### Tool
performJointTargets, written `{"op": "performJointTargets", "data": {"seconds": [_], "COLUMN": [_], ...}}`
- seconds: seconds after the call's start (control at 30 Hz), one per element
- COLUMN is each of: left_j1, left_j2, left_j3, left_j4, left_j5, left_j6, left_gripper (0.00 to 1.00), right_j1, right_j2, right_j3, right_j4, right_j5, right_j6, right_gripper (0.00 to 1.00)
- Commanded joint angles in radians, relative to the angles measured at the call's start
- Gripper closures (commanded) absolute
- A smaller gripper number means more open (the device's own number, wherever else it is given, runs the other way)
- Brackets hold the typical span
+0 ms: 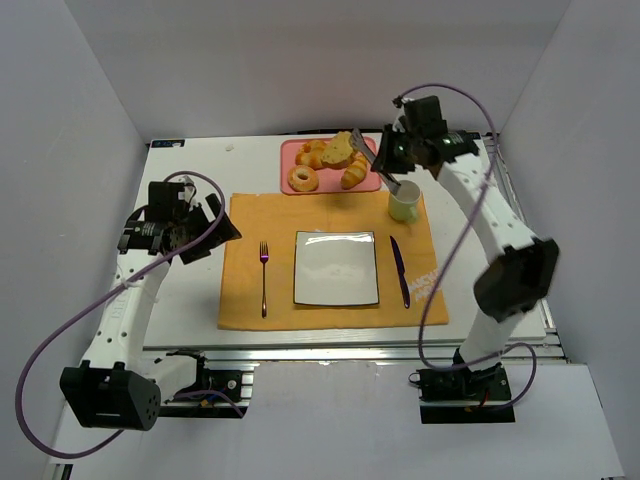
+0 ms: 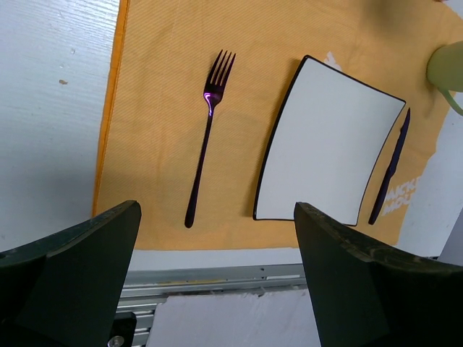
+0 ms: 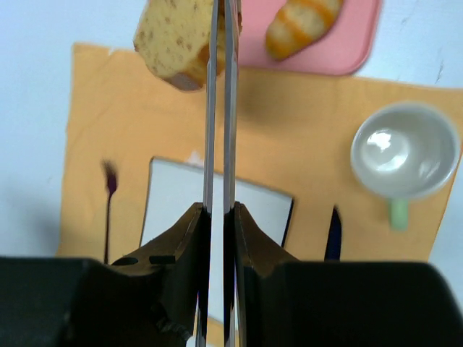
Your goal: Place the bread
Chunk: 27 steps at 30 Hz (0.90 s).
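Right gripper (image 3: 221, 16): my fingers grip a pair of metal tongs, their tips pressed together on the bread (image 3: 177, 43), pinching it at its crust edge.
Bread: an oval slice, pale speckled cut face and brown crust, held in the air by the tongs in my right gripper. From above it shows over the pink tray (image 1: 290, 150) at the far side of the table (image 1: 190, 300). In my right wrist view it hangs off the left of the tongs, past the mat's far edge.
Left gripper (image 2: 217, 210): jaws spread wide with nothing between them, hovering by the left edge of the orange mat (image 1: 245, 260).
Tray: a ridged croissant (image 3: 304, 22) and a ring donut (image 1: 303, 179) lie on it (other pastries are bunched behind the slice, and I cannot separate them).
Plate (image 1: 336, 268): square, white with a dark rim, bare, at the centre of the mat.
Fork (image 2: 206, 137): dark, on the mat left of the plate, tines pointing away from my bases.
Knife (image 2: 391, 173): dark, on the mat just right of the plate.
Cup (image 3: 405, 152): pale green, upright on the mat's far right corner, below my right wrist.
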<state>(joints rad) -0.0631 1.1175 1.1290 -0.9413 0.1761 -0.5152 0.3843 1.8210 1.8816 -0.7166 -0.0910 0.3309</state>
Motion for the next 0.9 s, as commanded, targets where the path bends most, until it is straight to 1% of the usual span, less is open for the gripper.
{"op": "performJointTargets", "data": {"seconds": [0.0,0.03,0.1,0.13,0.17,0.27,0.3,0.4,0.5,0.63,0.8,0.87], "left_j1": [-0.006,-0.004,-0.006,-0.006,-0.006,-0.006,-0.006,-0.006,-0.006,-0.006,-0.006,-0.006], "left_j2": [-0.044,-0.047,-0.050,-0.048,-0.050,-0.054,-0.062,-0.073,-0.081,-0.090,-0.096,-0.097], "left_j3": [0.034,0.031,0.026,0.020,0.017,0.003,-0.001,-0.015,-0.026,-0.028,-0.031,-0.034], "left_j4": [0.007,0.010,0.018,0.021,0.030,0.039,0.039,0.041,0.042,0.035,0.030,0.032], "left_j5": [0.003,0.008,0.014,0.017,0.023,0.049,0.054,0.060,0.066,0.065,0.065,0.065], "left_j6": [0.006,0.001,-0.003,-0.006,-0.012,-0.023,-0.025,-0.031,-0.034,-0.037,-0.037,-0.039], "left_gripper": [0.02,0.02,0.02,0.02,0.02,0.02,0.02,0.02,0.02,0.02,0.02,0.02], "right_j1": [0.018,0.018,0.021,0.022,0.024,0.031,0.033,0.041,0.053,0.065,0.070,0.071], "right_j2": [-0.239,-0.282,-0.359,-0.433,-0.466,-0.594,-0.644,-0.701,-0.721,-0.712,-0.700,-0.692], "right_j3": [-0.172,-0.279,-0.378,-0.428,-0.517,-0.636,-0.703,-0.820,-0.901,-0.956,-0.989,-0.992], "right_j4": [-0.012,-0.014,-0.024,-0.021,-0.023,0.003,0.014,0.052,0.104,0.126,0.140,0.138], "right_j5": [-0.094,-0.143,-0.182,-0.222,-0.234,-0.282,-0.311,-0.328,-0.339,-0.314,-0.262,-0.256], "right_j6": [-0.032,-0.033,-0.036,-0.042,-0.044,-0.040,-0.038,-0.027,-0.013,-0.007,-0.018,-0.021], "right_gripper": [1.00,1.00,1.00,1.00,1.00,1.00,1.00,1.00,1.00,1.00,0.91,0.85]}}
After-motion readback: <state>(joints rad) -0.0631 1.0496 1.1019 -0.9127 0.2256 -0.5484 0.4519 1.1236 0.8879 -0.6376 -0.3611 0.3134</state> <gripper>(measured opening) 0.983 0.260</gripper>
